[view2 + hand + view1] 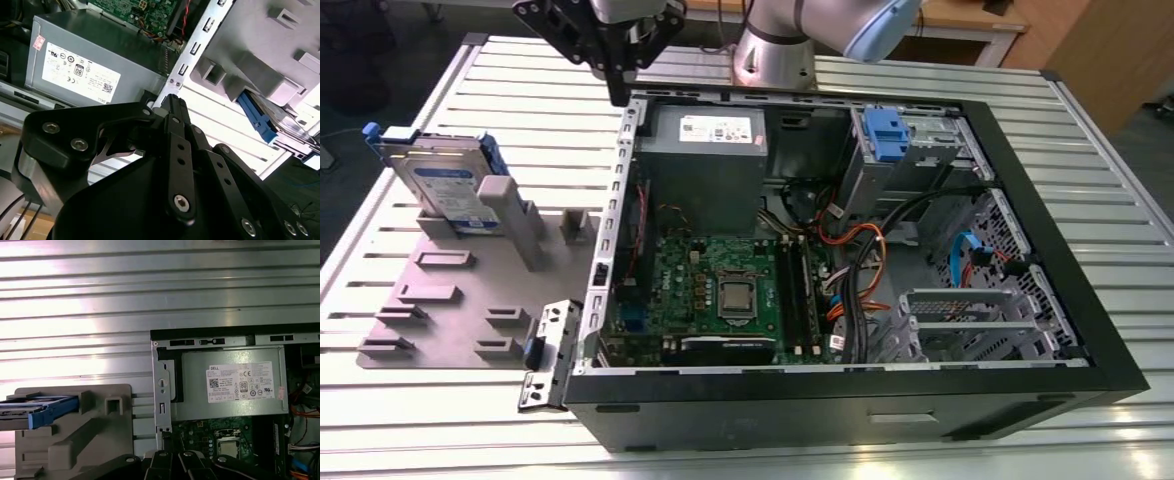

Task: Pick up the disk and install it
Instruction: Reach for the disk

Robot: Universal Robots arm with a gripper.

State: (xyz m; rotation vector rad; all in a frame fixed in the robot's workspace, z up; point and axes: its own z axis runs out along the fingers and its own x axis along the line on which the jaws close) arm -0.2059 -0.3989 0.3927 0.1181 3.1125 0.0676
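Silver disk [447, 185] upright in grey holder [454, 300], well apart from end effector [616, 95], seemingly clenched and empty: release wide first, square up to blue-bracketed edges.

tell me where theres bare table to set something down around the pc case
Bare table slats lie in front of the fixture plate, at the exterior view's lower left, and beside the case on that view's right. Crowded: the plate's far end holds the disk, cables pack the case, and the gripper hangs near its far corner on that view's left.
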